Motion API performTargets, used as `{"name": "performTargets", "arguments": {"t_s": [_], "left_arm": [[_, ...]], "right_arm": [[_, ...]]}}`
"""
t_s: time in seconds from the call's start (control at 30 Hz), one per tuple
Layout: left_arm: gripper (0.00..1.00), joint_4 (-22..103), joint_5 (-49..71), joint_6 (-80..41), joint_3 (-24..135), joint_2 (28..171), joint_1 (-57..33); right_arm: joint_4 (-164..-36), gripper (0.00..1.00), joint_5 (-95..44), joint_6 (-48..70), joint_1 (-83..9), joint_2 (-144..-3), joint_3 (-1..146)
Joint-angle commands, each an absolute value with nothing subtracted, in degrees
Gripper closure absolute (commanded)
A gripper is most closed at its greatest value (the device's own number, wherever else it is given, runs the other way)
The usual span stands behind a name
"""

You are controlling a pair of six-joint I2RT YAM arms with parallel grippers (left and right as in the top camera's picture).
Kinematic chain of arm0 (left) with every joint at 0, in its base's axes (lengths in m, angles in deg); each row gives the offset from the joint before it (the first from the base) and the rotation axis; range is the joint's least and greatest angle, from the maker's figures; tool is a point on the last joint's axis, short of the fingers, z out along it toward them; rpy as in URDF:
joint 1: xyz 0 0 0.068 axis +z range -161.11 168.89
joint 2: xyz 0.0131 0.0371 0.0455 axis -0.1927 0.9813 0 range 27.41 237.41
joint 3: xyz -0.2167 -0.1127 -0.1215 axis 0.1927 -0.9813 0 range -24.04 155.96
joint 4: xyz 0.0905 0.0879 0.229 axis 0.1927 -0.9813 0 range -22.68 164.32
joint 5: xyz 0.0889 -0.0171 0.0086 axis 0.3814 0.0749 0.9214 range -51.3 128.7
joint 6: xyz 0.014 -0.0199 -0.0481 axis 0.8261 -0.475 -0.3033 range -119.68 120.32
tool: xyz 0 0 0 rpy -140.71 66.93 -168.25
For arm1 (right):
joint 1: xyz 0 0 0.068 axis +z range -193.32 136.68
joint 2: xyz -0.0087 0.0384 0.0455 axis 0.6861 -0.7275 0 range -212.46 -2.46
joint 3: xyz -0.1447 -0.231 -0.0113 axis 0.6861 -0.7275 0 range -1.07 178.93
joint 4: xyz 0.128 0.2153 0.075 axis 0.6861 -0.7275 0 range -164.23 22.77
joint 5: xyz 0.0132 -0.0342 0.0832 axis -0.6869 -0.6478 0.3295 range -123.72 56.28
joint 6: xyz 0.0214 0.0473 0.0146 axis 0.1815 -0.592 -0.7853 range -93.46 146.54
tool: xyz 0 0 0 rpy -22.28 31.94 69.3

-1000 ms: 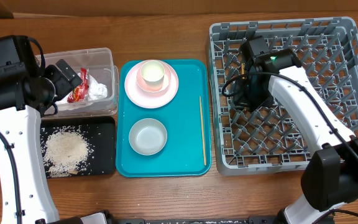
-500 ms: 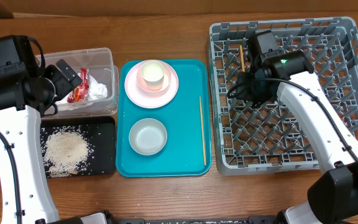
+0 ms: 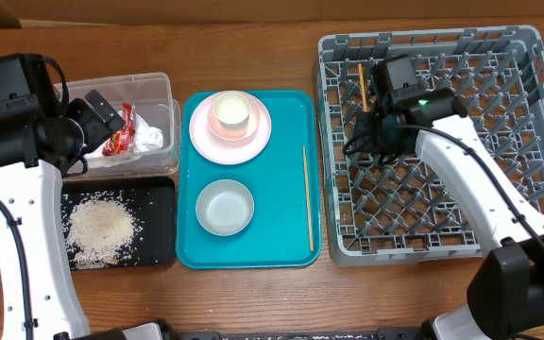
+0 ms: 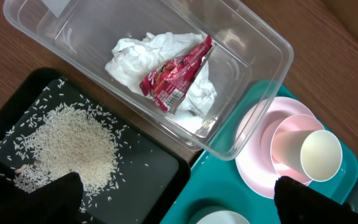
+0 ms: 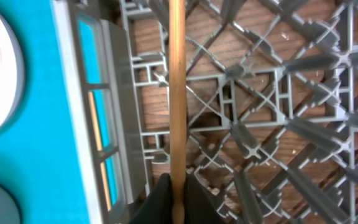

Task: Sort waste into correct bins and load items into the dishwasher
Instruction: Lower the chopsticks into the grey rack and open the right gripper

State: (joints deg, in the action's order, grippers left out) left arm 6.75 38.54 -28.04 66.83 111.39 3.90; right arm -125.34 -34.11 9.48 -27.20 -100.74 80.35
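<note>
Wooden thin chopstick (image 5: 177, 93) has shifted over your grey lattice rack (image 3: 527, 42), right gripper (image 5: 178, 202) clenching it: release next; left gripper (image 4: 179, 199) gapes.

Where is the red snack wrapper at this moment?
Overhead view, upper left: the red snack wrapper lies inside the clear tub on the crumpled white napkin; the black tray sits directly below the tub in frame.

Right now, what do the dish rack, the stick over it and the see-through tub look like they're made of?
Dish rack: moulded grey plastic, matte, with uniform lattice ribs. Stick: likely wood or bamboo, tan and unvarnished, with faint lengthwise grain. Tub: clear glossy plastic; the table shows through its walls.
</note>
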Motion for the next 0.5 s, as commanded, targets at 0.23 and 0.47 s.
{"name": "performTargets", "arguments": {"t_s": [0.23,0.47], "left_arm": [[0.00,6.8,39.3,-27.6,67.8,110.5,3.5],[0.00,6.8,39.3,-27.6,67.8,110.5,3.5]], "right_arm": [[-125.2,0.75,-36.2,10.3,-27.3,-101.0,79.6],[-125.4,0.75,-33.6,10.2,-27.2,-101.0,79.6]]}}
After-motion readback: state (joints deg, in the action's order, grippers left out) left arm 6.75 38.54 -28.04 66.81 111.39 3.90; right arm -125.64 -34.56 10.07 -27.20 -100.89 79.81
